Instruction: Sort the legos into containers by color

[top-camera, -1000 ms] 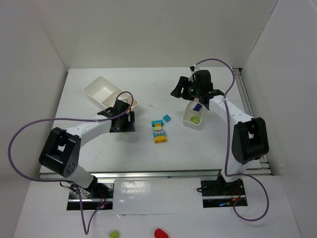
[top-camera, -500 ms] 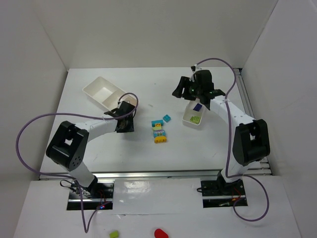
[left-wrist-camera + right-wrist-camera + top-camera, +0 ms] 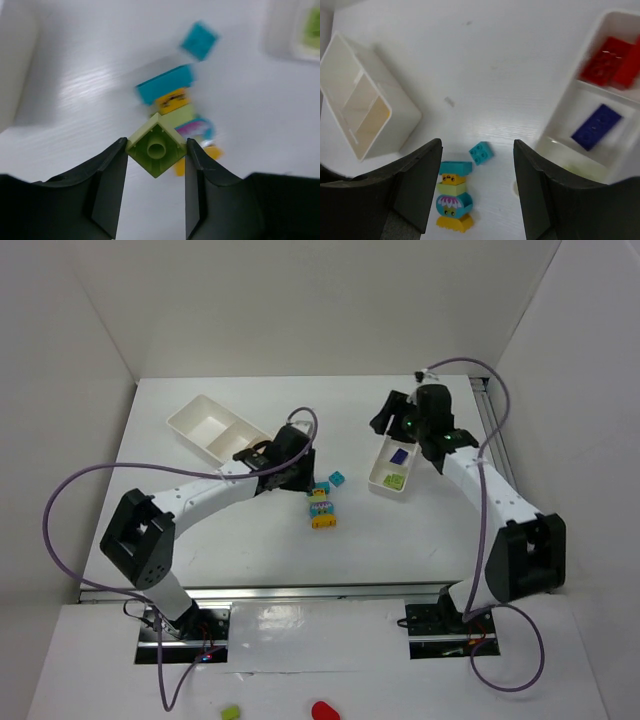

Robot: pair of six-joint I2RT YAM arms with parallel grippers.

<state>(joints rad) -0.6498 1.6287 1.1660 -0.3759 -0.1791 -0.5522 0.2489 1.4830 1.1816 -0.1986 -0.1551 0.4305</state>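
My left gripper is shut on a lime green lego, held corner-up above the table. In the top view this gripper hangs just left of a stuck-together row of legos in cyan, orange, lime and yellow. A small cyan lego lies loose beside that row. My right gripper is open and empty, and in the top view it hovers over the narrow container. That container holds red legos, a dark blue lego and two lime ones.
The wide container sits at the back left with its compartments showing no bricks. White walls enclose the table on three sides. A lime piece and a red piece lie off the table in front of the arm bases.
The left gripper has shut on the lime lego and swung right from beside the wide container to the row of legos. The right arm has shifted slightly right over the narrow container.
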